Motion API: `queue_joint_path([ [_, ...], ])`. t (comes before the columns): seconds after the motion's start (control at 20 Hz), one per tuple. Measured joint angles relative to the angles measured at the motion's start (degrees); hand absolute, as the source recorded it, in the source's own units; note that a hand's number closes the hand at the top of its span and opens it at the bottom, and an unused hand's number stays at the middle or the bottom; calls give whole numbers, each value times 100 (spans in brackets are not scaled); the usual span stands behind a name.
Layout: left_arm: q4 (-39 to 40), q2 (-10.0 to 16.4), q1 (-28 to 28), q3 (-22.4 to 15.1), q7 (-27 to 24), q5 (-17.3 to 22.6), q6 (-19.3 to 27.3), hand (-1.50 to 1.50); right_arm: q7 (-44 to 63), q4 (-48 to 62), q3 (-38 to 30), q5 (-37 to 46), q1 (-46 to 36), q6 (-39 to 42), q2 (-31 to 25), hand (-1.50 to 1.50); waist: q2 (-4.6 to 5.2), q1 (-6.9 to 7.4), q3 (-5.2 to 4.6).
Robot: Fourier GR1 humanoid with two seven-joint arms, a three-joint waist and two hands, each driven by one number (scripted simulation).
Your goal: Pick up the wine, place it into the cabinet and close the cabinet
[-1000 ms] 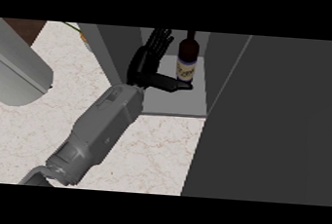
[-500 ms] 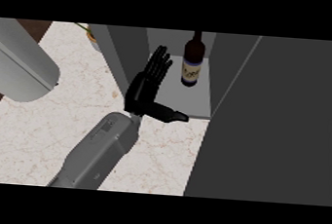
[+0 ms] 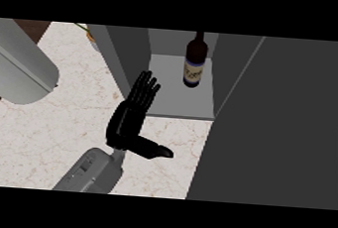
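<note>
While the wine bottle (image 3: 195, 63) stood upright on the shelf inside the cabinet (image 3: 130, 53), apart from the left hand, whose fingers were straight and held nothing, placing looked done and only closing the open door (image 3: 288, 134) seemed left to do.

The surface (image 3: 46, 132) is of pale marbled stone with thin brownish veins. Toward its back a grey cabinet (image 3: 128, 53) stands directly on it, with the front open. The bottom shelf (image 3: 166, 93) of the cabinet is a flat, light grey board, and its front edge meets the stone. On this shelf a wine bottle (image 3: 195, 63) stands upright, toward the back and nearer to the right wall. It is of dark glass and has a pale label. At the cabinet's far left corner a small yellowish thing (image 3: 86, 30) shows on the surface, too small to tell what it is.
</note>
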Motion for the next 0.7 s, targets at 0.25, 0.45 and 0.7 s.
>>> queue_joint_path([
  [0.25,-783,412,754,82,62,181,-276,-150,-23,20,-53,-13,-69,270,-181,-150,21,-11,1],
  [0.45,-1279,705,1295,135,22,226,-430,-150,-84,16,28,-32,-28,534,-333,-150,24,-31,1],
  [0.7,-1512,1093,1643,409,-132,297,-714,-150,-221,53,377,-62,33,1082,-584,150,31,-35,2],
])
